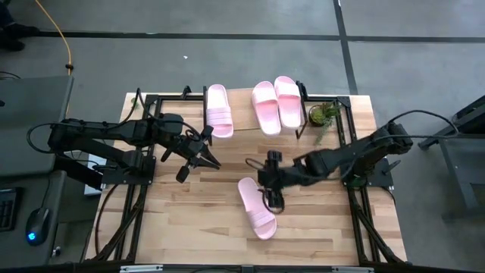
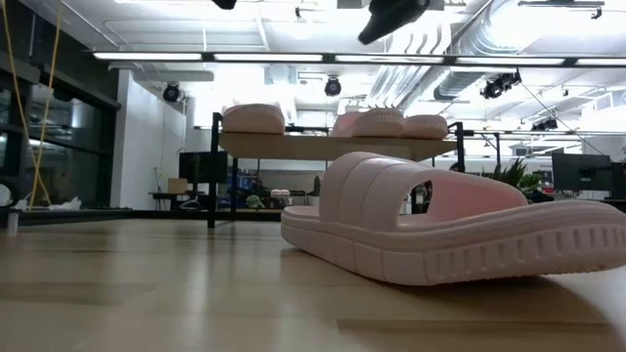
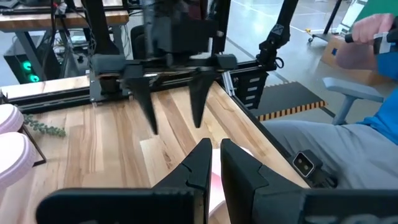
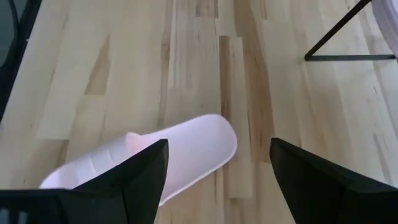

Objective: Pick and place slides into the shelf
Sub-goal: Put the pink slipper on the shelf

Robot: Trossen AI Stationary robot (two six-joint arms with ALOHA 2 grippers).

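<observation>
Three pink sandals already sit on the shelf [image 1: 242,102] at the far side of the table [image 1: 189,227]: one sandal [image 1: 219,110] alone toward the left, and a pair [image 1: 276,104] side by side near a small green plant [image 1: 324,114]. The fourth sandal [image 1: 256,207] lies flat on the tabletop, near the middle and toward the front. The right gripper [image 1: 274,199] hangs well above its heel end with its fingers spread wide, holding nothing. The left gripper [image 1: 212,161] hovers over bare wood left of centre, its fingers pinched nearly together and empty.
</observation>
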